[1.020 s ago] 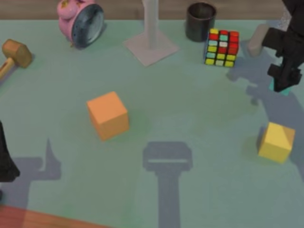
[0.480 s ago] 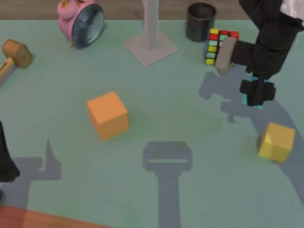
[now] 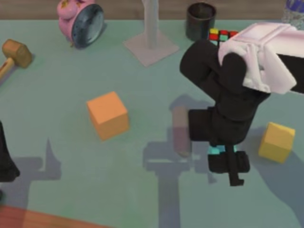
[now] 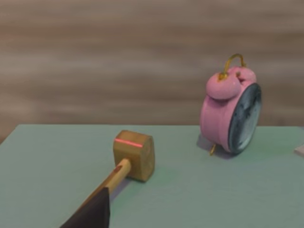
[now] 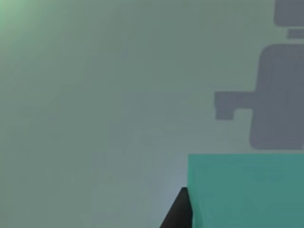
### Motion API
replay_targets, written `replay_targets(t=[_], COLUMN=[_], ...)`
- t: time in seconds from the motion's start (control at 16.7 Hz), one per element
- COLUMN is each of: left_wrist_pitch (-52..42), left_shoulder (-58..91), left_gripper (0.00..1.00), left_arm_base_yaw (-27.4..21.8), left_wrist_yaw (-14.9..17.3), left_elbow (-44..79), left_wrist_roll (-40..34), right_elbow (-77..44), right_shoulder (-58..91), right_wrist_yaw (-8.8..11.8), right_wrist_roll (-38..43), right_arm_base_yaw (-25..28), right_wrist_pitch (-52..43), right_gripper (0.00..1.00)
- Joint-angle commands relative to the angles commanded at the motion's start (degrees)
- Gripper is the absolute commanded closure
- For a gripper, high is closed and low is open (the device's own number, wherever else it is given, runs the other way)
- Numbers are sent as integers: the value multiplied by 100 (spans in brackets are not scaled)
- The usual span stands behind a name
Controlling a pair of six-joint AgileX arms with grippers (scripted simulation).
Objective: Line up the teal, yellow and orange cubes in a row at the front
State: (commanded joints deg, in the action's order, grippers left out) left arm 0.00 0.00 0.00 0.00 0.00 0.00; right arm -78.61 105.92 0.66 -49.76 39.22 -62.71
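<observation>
right arm covers most of the teal cube; only a sliver shows in the top view, between orange cube and yellow cube, clamped in the right gripper, apparently off the table. puzzle cube mostly hidden behind the arm. count: three plain cubes, one mallet, one pink alarm clock, one dark cup, contents not visible. left gripper parked at the left edge, cut off; grip state cannot be told.

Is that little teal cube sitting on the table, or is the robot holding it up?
Held up. The right gripper is shut on the teal cube, and the right wrist view shows table well beneath it.
</observation>
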Motion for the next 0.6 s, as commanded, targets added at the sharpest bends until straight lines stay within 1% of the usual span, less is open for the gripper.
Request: replay_targets(t=[0.12, 0.36, 0.48, 0.6], left_wrist_pitch=[0, 0, 0, 0], left_shoulder=[0, 0, 0, 0], left_gripper=[0, 0, 0, 0], left_arm_base_yaw=[0, 0, 0, 0], left_wrist_yaw=[0, 0, 0, 0], left_elbow=[0, 0, 0, 0], left_wrist_roll=[0, 0, 0, 0], right_elbow=[97, 99, 248, 506], right_shoulder=[-95, -69, -14, 112], right_wrist_yaw=[-2, 2, -3, -3], right_wrist_roll=[12, 24, 54, 69], right_arm_base_yaw=[96, 71, 47, 41], right_wrist_pitch=[38, 36, 251, 656], right_gripper=[100, 100, 100, 100])
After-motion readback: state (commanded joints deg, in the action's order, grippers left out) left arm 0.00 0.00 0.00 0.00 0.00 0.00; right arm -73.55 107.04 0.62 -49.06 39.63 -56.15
